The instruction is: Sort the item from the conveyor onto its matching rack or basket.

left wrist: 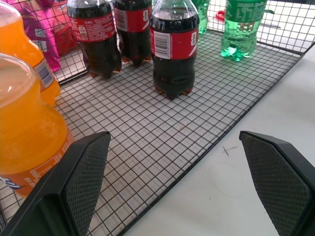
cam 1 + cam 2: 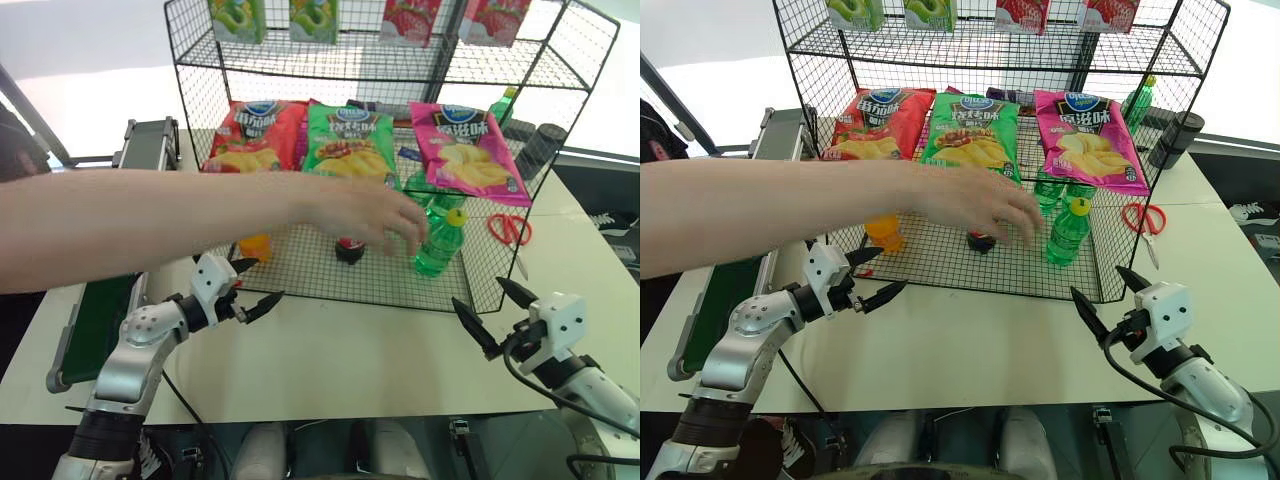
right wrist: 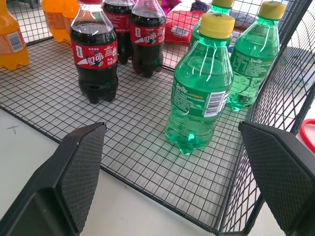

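A person's arm is reaching in from the table's left side across the front of the black wire rack, the hand hovering over the rack's bottom basket tier just beside the green soda bottle; whether the fingers are touching it is hard to tell. That bottle, yellow-capped and green-labelled, is standing upright on the mesh near the basket's front right corner, with two more green bottles standing behind it against the right wall. Dark cola bottles with red labels are standing near the middle of the basket floor, and orange drink bottles are sitting toward its left end. Chip bags in red, green and pink are leaning on the tier above, and cartons are lining the top shelf. The conveyor is running along the table's left edge, its dark green belt showing beneath the arm. The left gripper is hanging with its jaws spread wide and holding nothing, just in front of the basket's left front edge. The right gripper is gaping equally wide and empty over the table near the basket's right front corner. Red scissors are lying on the table to the right of the rack.
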